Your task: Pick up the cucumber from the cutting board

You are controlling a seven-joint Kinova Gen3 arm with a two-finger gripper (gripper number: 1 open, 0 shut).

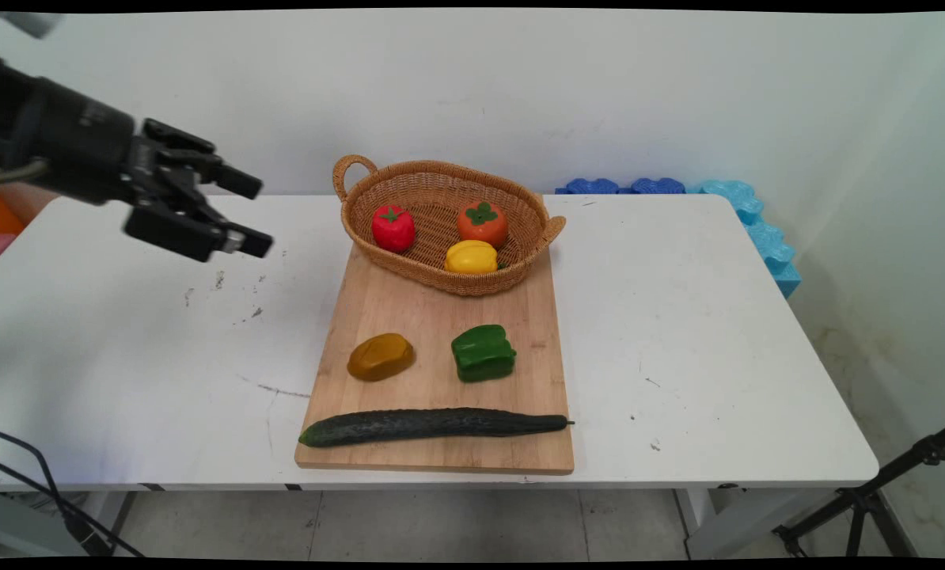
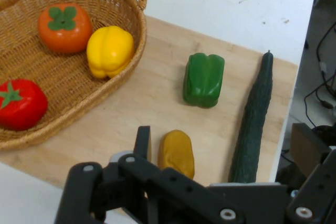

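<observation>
Gripper (image 1: 249,212) first, since nothing's really the star here: it's hanging in the air over the left part of the table, well apart from all the food, with its two black fingers spread wide and nothing between them. It points roughly toward the basket side, and from the hand view the brown potato-looking thing sits closest to its line of sight.

Now biggest to smallest. White table (image 1: 718,332) takes up most of the scene, with some dark scuff marks on its left half. On it lies a wooden cutting board (image 1: 433,313), long way running from the near edge toward the wall. On the far end of the board sits an oval wicker basket (image 1: 433,273) with a loop handle at each end, hanging a bit past the board's back edge.

Along the board's near edge lies a long dark cucumber (image 1: 433,425), stretched almost the full width of the board. Further in, a green bell pepper (image 1: 483,353) sits on the right-centre part of the board, and a brownish-yellow potato (image 1: 381,356) is just to its left, the two apart and not touching.

Inside the basket: a red tomato (image 1: 393,228) on the left, an orange persimmon (image 1: 482,223) with a green leafy top on the right, and a yellow pepper (image 1: 471,257) at the near side, next to the persimmon.

Behind the table's far right corner are some blue foam pieces (image 1: 749,222) against the wall.
</observation>
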